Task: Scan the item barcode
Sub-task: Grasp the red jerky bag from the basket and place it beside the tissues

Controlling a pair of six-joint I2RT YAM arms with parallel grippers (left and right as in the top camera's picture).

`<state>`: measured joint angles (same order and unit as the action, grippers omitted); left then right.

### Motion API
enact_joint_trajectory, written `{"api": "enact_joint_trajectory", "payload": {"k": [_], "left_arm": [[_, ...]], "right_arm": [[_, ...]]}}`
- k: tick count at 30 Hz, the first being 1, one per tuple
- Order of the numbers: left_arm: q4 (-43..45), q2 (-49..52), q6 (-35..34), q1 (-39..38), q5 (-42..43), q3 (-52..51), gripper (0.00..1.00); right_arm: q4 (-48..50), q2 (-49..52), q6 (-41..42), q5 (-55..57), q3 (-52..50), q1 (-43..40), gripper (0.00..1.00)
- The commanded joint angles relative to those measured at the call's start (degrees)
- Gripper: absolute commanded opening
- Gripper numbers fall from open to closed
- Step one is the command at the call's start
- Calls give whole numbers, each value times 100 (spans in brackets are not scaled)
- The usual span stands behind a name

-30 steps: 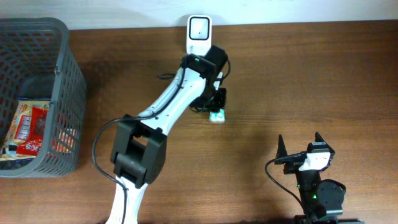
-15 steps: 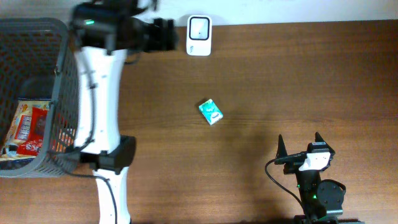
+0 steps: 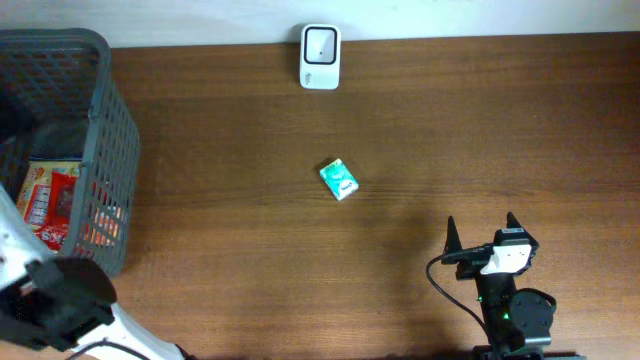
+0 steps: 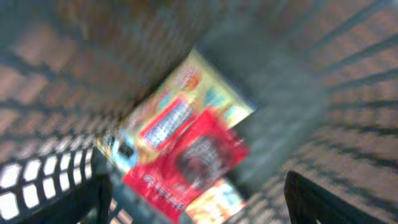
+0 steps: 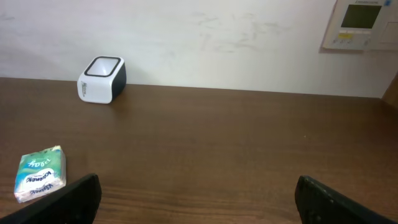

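while the green tissue pack (image 3: pixel 339 179) lies flat on the table (image 3: pixel 500 130), both grippers stand wide apart with nothing in them.
the left gripper (image 4: pixel 199 205) points down into the grey basket (image 3: pixel 108 110), its jaws spread far apart and holding nothing; blurred red and yellow snack packets (image 4: pixel 186 155) lie on the basket floor just ahead, between the two fingers. the right gripper (image 5: pixel 199 199) has its jaws spread wide and holds nothing; the tissue pack lies ahead of its left finger, and the white scanner (image 5: pixel 101 79) stands farther ahead on that same side, near the wall (image 5: pixel 217 37).
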<state>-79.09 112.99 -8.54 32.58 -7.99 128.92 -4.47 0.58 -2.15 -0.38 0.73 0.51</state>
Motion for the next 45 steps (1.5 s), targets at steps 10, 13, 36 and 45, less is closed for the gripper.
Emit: {"api": "enact_joint_trajectory", "payload": {"k": [10, 13, 36, 45], "left_arm": [[2544, -39, 732, 472, 870, -3818, 76], [2704, -39, 734, 472, 750, -3987, 76], [1867, -3150, -1628, -2323, 4258, -1458, 0], [1180, -127, -2188, -5987, 26, -1458, 0]], "right_arm": [[-22, -39, -42, 46, -42, -22, 98], [-22, -39, -42, 46, -42, -22, 99], [-22, -39, -42, 46, -42, -22, 98], [-22, -39, -42, 46, -42, -22, 99]]}}
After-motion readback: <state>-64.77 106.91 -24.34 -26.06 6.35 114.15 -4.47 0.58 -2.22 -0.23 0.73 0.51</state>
